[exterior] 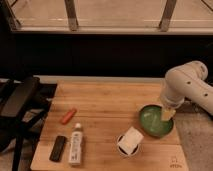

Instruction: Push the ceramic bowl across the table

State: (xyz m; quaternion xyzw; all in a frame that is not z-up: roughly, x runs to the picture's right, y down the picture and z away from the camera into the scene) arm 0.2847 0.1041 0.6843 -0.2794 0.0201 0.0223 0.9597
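The green ceramic bowl (155,121) sits on the right side of the light wooden table (107,102), close to its right edge. My gripper (168,113) hangs from the white arm (187,85) at the bowl's far right rim, its tip over or just inside the bowl. I cannot tell whether it touches the bowl.
A small dark cup with a white card (129,141) stands just in front-left of the bowl. A white bottle (76,144) and a black remote-like object (58,148) lie at the front left. An orange-red object (68,115) lies left of centre. A black chair (17,102) stands at the left.
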